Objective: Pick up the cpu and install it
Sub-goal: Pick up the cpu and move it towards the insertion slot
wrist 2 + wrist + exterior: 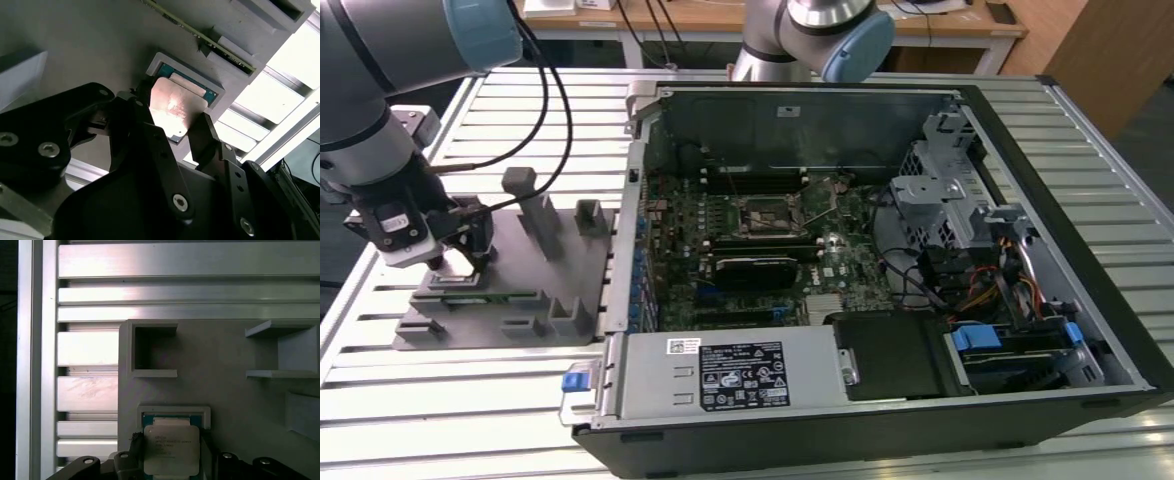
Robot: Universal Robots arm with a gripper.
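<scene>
Gripper (172,114) down on the grey tray (460,330) at the exterior view's lower left, right over the cpu (171,449). Can't tell whether clamped on it or just set around it. In both wrist views, cpu lying flat in a square raised-rim pocket (172,410) of the tray, silvery lid up, teal-green edge showing round it. Same tray: upright posts (534,212) just beside the gripper. Underneath, slatted aluminium table (454,405). Just beside the tray, toward the exterior view's right: open computer case (1121,310), motherboard (714,235) exposed. Dark square socket frame (770,212) near mid-frame, well apart from the cpu. Silver power supply (720,372) along the case's near edge. Farthest back, top of frame: blue-capped arm joint (861,45), wooden desk (720,15).
</scene>
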